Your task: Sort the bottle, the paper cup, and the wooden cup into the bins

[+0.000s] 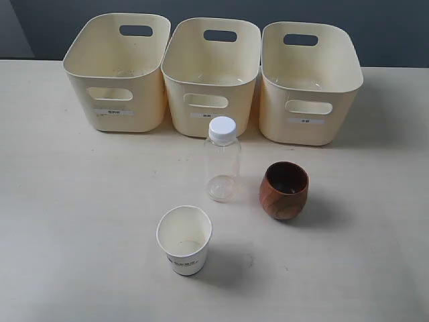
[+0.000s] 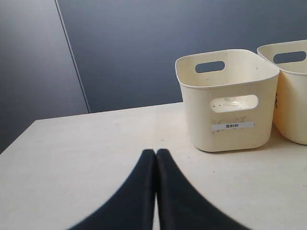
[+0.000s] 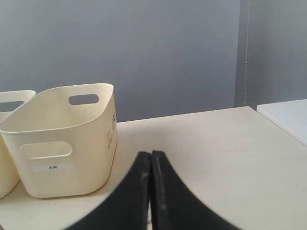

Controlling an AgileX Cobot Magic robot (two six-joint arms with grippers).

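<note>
**Three bins, three items, both tools closed**

On the pale counter [image 1: 67,235] stand three matching cream bins [image 1: 211,74] with rounded corners, cut-out handles and small white front labels, side by side in a row. One clear bottle [image 1: 222,161] with a white screw cap stands upright just in front of the middle bin. One squat reddish-brown wooden cup [image 1: 284,191], dark inside, sits beside the bottle on the right-bin side. One white paper cup [image 1: 184,240], with a dark mark near its base, stands nearer the camera than the bottle. The left tool [image 2: 155,158] and right tool [image 3: 150,160] each have fingers pressed together, holding nothing
</note>
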